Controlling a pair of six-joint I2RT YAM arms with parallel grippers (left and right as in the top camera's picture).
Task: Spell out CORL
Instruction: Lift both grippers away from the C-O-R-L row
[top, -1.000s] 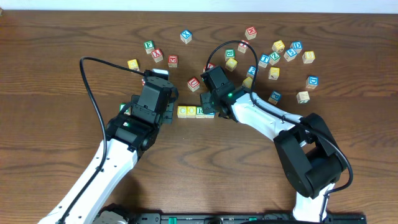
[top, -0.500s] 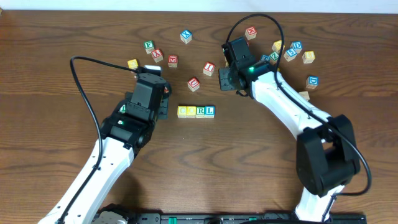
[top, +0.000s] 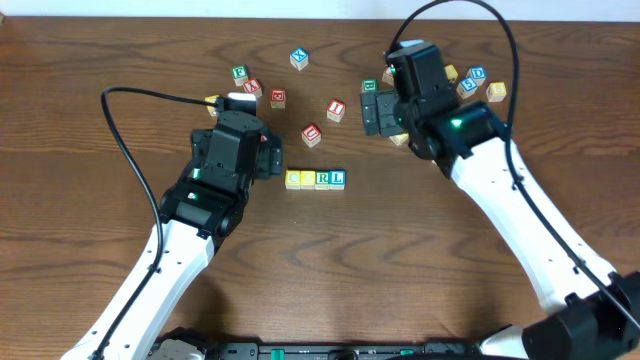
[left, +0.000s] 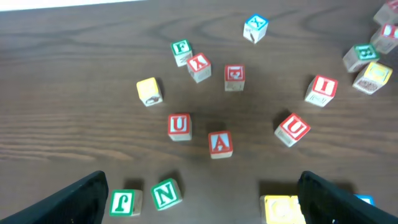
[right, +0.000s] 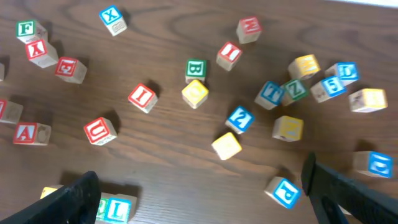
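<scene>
Four blocks stand in a tight row near the table's middle: yellow C (top: 293, 179), yellow O (top: 308, 179), green R (top: 323, 179) and blue L (top: 338, 179). My left gripper (top: 262, 158) hangs just left of the row, open and empty. In the left wrist view (left: 205, 208) the C block (left: 283, 210) lies by its right finger (left: 333, 199). My right gripper (top: 380, 115) is raised up and to the right of the row, open and empty. In the right wrist view (right: 205, 199) the L block (right: 118, 210) sits by its left finger (right: 74, 199).
Loose letter blocks are scattered behind the row: a red U (top: 312, 134), a red I (top: 336, 109), a group at the back left (top: 250, 87) and a cluster at the back right (top: 470, 80). Green J (left: 122, 203) and N (left: 165, 193) blocks lie under my left wrist.
Both grippers have opened. The right arm has lifted off the row's right end and swung up and to the right. The left gripper has drawn back slightly from the row's left end.
</scene>
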